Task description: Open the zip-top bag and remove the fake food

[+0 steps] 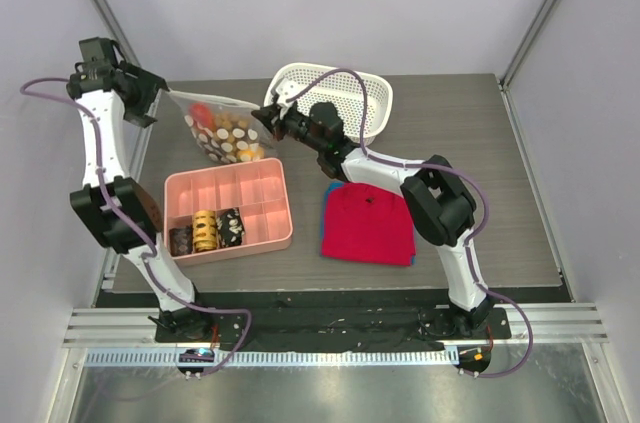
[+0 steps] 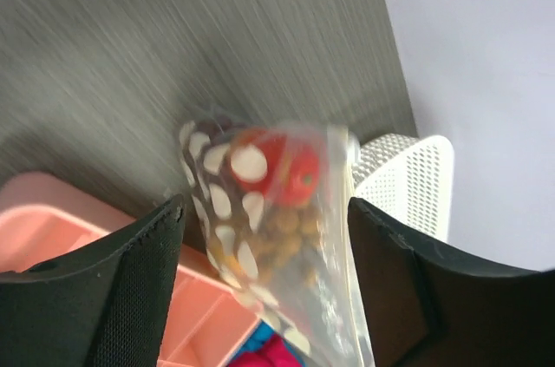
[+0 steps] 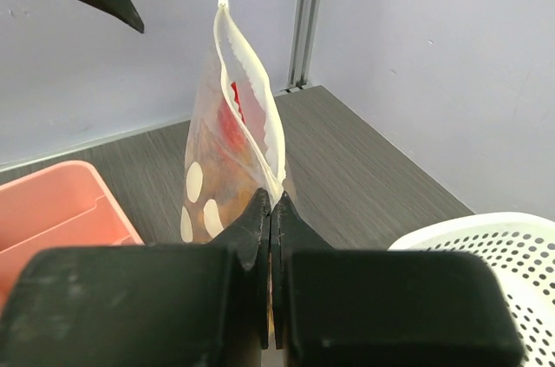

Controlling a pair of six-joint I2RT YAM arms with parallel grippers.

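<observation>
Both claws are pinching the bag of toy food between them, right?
Not quite. Only the right gripper pinches the zip-top bag; the left gripper stands open, clear of it, as the right wrist view shows.

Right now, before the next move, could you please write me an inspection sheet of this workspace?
Surface: dark wood-grain table.
Job's things: zip-top bag, mouth seems parted; fake food still inside.
Clutter: pink tray, white mesh basket, red cloth.
Grippers: left tool open, not touching the bag; right tool shut on the bag's zip edge.
Cables: purple cable along each arm.
Surroundings: pale walls, metal posts.
</observation>
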